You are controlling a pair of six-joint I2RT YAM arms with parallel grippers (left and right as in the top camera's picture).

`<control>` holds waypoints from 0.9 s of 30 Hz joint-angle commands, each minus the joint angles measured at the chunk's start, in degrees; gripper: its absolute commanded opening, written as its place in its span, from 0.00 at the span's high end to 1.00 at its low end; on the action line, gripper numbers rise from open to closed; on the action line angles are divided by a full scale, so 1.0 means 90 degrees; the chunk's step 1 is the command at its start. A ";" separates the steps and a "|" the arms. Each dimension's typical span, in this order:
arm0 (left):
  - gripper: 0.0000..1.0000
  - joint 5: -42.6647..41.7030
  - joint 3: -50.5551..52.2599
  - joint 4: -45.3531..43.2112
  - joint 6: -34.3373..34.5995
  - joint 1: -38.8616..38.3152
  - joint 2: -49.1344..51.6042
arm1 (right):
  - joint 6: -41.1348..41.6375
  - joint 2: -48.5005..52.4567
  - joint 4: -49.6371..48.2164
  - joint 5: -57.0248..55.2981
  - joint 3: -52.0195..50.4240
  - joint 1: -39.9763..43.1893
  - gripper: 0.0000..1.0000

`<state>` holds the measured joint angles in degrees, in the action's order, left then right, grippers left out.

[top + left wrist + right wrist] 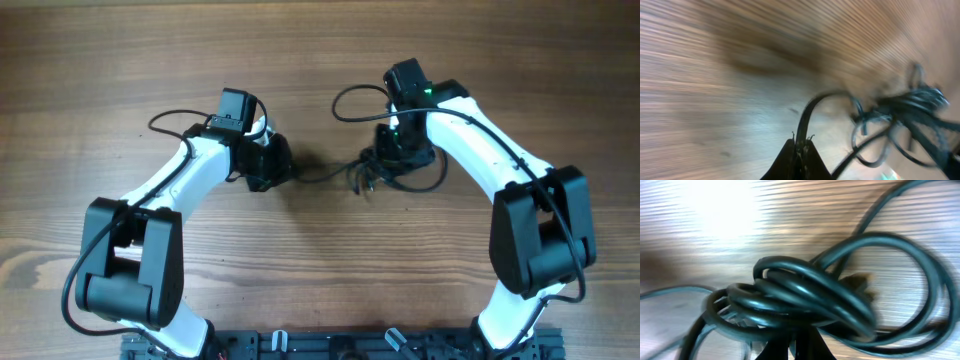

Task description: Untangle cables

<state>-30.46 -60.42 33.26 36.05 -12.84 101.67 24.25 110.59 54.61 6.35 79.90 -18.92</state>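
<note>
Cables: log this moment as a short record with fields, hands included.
cables: black, bunched in a knot between the two arms, one strand running left
left hand: shut on a single strand
right hand: shut on the coiled bunch
table: wood grain
task state: knot not yet undone

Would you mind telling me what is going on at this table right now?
Two robot arms are working on a tangle of black cables on the wooden table. The left arm's fingers are shut on one strand that leads to the tangle, and the right arm's fingers appear shut on the coiled bunch itself. The cables are not yet pulled apart.
</note>
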 commanded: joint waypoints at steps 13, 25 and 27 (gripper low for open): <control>0.43 -0.1297 0.0012 -0.3483 0.2572 -0.0896 -0.0129 | -0.1005 0.0073 -0.0379 0.2135 -0.0046 0.0257 0.96; 0.59 -0.0532 0.0012 -0.3145 0.4131 -0.1464 -0.0044 | -0.0840 0.0073 -0.0466 0.2135 -0.0046 0.0168 0.96; 0.61 -0.0520 0.0012 -0.3147 0.4218 -0.1498 0.0022 | -0.0835 0.0073 -0.0474 0.2135 -0.0046 0.0044 0.96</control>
<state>-36.42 -60.18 4.93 72.34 -25.67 101.56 16.40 110.61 50.70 23.99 79.85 -17.08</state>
